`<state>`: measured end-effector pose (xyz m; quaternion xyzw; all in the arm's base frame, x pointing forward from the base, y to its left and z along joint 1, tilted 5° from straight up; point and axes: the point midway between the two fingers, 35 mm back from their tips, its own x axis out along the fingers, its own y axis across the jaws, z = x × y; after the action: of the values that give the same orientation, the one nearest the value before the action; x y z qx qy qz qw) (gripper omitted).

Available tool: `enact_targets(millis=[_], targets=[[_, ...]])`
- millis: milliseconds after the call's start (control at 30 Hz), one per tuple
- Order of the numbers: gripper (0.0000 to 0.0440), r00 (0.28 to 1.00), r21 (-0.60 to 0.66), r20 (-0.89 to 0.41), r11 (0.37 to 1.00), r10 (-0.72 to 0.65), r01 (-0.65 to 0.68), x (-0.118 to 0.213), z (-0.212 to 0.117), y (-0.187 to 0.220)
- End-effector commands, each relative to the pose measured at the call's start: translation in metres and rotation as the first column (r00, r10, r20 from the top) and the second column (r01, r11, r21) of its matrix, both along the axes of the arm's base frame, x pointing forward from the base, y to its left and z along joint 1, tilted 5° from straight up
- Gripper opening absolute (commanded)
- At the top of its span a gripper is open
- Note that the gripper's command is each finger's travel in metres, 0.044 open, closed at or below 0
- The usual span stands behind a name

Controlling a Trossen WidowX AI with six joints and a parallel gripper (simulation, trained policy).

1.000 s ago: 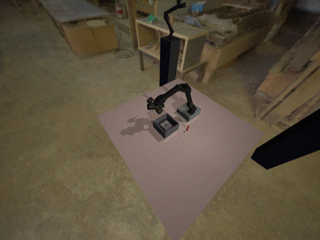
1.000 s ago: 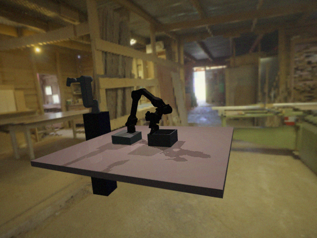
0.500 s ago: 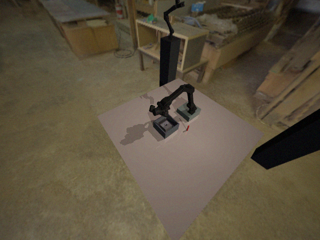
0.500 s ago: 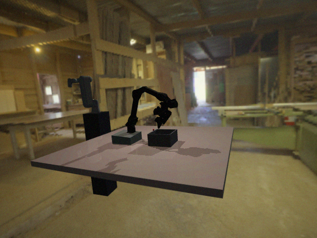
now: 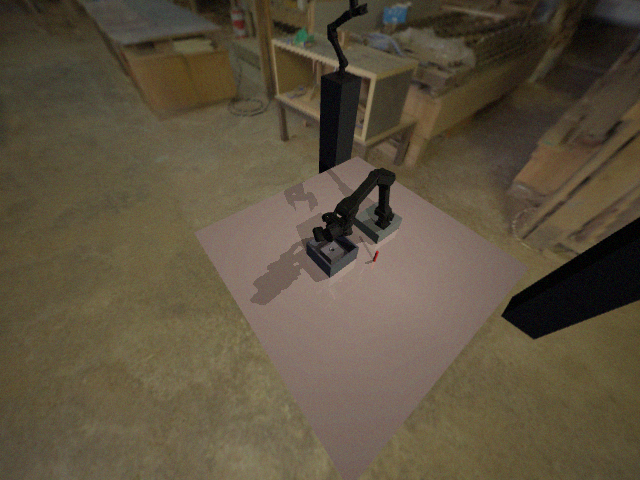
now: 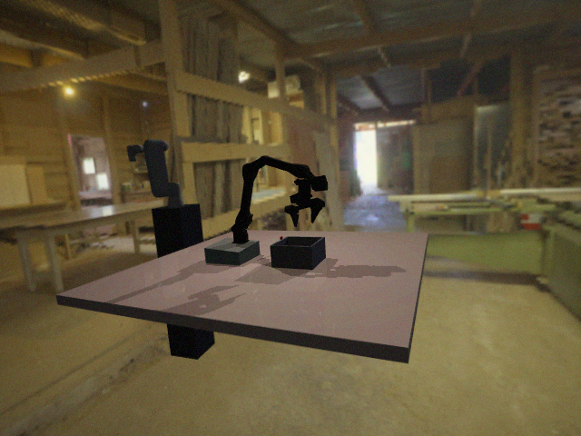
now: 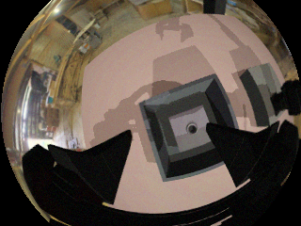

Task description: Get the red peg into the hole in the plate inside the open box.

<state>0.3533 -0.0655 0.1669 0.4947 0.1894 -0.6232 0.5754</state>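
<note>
Gripper (image 5: 324, 233) (image 6: 304, 223) (image 7: 170, 130) held above the open box (image 5: 330, 272) (image 6: 291, 255) (image 7: 164, 179), fingers spread wide, nothing gripped. Red peg (image 5: 375, 256) (image 6: 281, 237) seen outside the box, at about three o'clock of it in the top view; small and partly masked by the box in the exterior view. Hole (image 5: 331, 249) (image 7: 192, 128) in the bottom plate (image 5: 338, 253) (image 7: 181, 141) appears unfilled. Nothing of the task achieved, it is judged: pick-up, lowering and full seating all left to be done.
</note>
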Motion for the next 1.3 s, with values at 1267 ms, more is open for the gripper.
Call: enact_targets(millis=[1267], targets=[[0.0440,0.359,0.489,-0.398,0.527,0.844,-0.695,-0.152,-0.042,0.189]])
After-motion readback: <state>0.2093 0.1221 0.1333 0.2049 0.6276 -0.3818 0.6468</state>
